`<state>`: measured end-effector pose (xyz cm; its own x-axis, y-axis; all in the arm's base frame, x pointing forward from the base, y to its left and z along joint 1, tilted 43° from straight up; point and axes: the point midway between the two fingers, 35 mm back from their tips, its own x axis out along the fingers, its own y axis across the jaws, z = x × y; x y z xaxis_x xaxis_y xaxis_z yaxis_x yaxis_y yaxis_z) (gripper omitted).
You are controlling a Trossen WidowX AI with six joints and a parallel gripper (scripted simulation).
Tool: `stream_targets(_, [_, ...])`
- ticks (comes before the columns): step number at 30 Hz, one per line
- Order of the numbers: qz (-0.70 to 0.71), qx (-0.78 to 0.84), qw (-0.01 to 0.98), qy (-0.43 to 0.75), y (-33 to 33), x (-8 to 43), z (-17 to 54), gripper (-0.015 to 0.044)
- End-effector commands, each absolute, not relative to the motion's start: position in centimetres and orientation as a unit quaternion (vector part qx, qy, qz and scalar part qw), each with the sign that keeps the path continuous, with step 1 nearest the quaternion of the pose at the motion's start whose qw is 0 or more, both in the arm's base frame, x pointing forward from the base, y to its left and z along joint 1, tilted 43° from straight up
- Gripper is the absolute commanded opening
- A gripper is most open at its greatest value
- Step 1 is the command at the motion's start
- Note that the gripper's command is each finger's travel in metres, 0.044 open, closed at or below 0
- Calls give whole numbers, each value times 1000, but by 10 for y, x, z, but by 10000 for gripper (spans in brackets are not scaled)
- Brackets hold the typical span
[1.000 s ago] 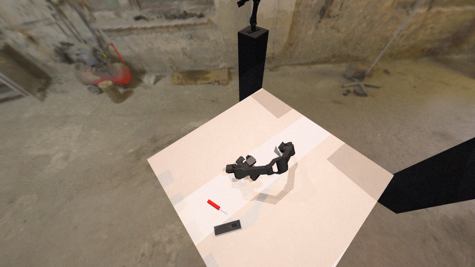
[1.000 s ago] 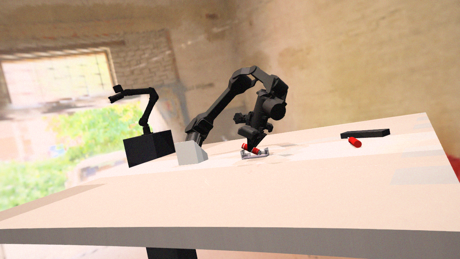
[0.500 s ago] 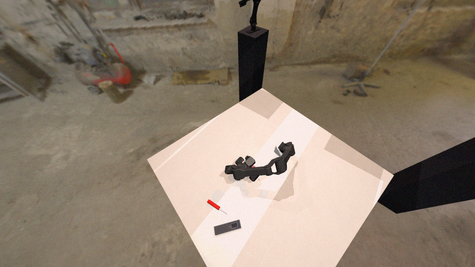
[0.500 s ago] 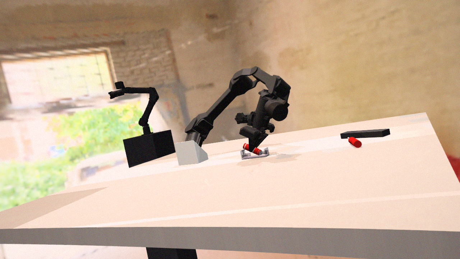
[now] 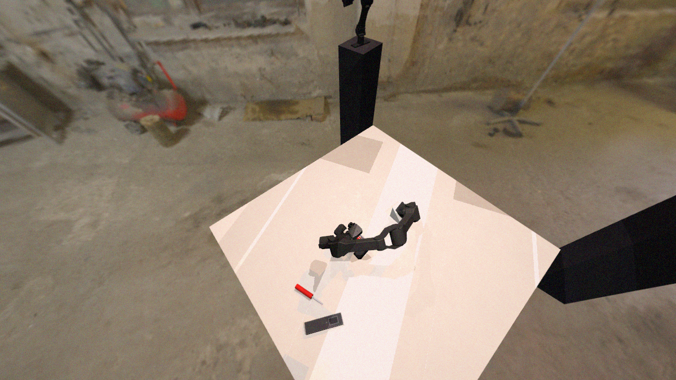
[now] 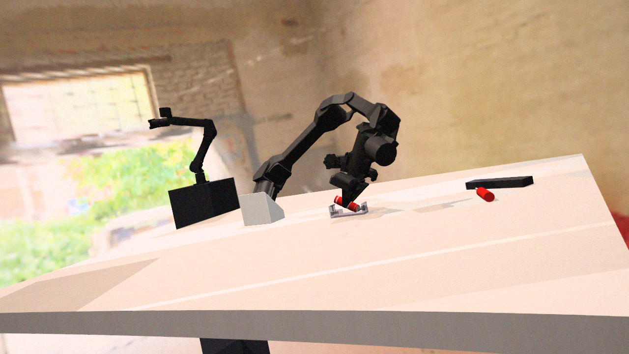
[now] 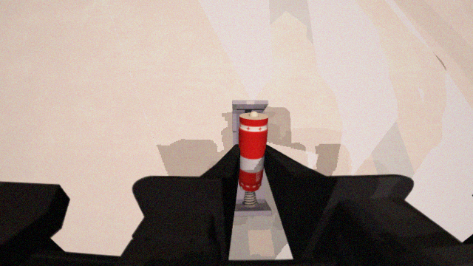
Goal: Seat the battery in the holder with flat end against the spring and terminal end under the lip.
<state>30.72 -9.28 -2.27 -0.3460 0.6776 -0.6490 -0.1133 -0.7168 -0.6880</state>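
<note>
The tool [image 5: 360, 237] [image 6: 347, 205] [image 7: 250, 148] grips the battery [image 5: 360, 237] [image 6: 339, 201] [image 7: 253, 142], tilted; pushing down now could jam its raised terminal end against the holder's lip [image 6: 331, 205] [image 7: 250, 102]!

Holder [image 7: 253, 213] partly hidden behind battery [image 7: 253, 144] and jaws

I note the cylindrical battery [image 6: 349, 205] [image 7: 253, 144]: red, white-banded, small red marks on its upper white band; holder [image 6: 348, 214] [image 7: 253, 213] pale grey-purple.

Over there on the tabletop [image 5: 463, 283] [image 6: 307, 268], the screwdriver [image 5: 303, 291] [image 6: 485, 193] near the flat box [image 5: 323, 324] [image 6: 499, 182], well apart from the holder [image 6: 348, 215] [image 7: 253, 213].
</note>
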Motion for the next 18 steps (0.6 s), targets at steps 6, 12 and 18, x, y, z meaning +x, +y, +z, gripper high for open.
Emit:
stream_targets(6, [769, -520, 255, -272, -94, 316, -22, 71])
stream_targets(12, [768, -522, 254, -270, -95, 318, -22, 71])
stream_targets(18, [762, -532, 258, -266, -95, 318, -23, 71])
